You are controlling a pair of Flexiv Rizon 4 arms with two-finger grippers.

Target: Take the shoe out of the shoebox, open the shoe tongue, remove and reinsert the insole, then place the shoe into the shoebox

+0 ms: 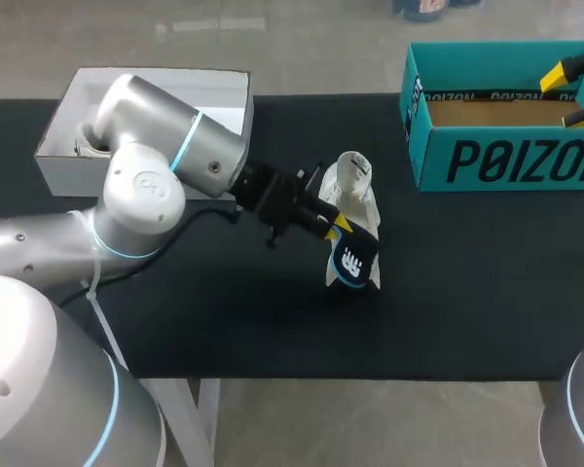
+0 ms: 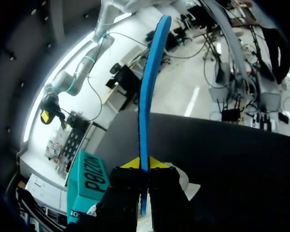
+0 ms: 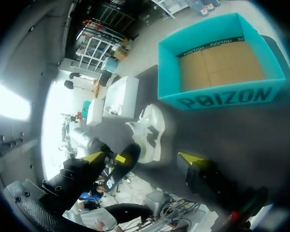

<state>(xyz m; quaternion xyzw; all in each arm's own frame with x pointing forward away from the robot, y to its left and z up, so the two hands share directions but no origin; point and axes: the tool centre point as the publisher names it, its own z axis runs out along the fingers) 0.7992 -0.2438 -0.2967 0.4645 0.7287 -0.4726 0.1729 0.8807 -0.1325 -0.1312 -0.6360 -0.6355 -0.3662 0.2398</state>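
A white shoe lies on the black table near the middle, also seen ahead of my right gripper. My left gripper is shut on the insole, dark with a blue edge, and holds it just in front of the shoe. In the left wrist view the insole stands edge-on between the yellow tips. The teal shoebox sits at the back right, with nothing inside. My right gripper hangs open over the shoebox, holding nothing.
A white box stands at the back left, partly behind my left arm. The teal shoebox shows beside the left gripper. Bare black tabletop lies in front of the shoe and towards the right.
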